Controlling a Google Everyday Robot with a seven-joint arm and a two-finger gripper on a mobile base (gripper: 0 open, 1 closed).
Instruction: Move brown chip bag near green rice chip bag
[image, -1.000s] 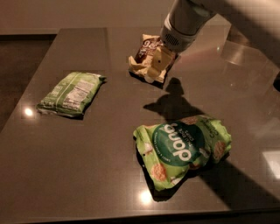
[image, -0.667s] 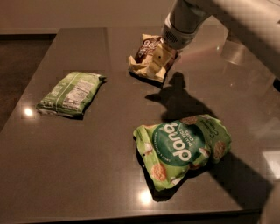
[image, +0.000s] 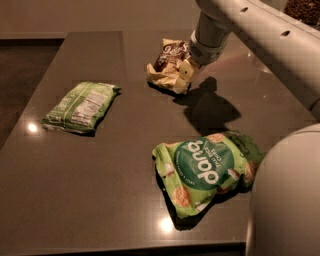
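My gripper (image: 186, 71) is just above brown chip bag (image: 167, 59) | grip: I cannot tell | green rice chip bag (image: 205, 172) is lying well apart, nearer the camera.

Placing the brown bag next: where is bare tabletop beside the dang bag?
Bare table lies left of the green rice chip bag, toward the light green bag, and behind it, toward the brown chip bag, where the gripper sits. Its right side is crowded by the robot's arm.
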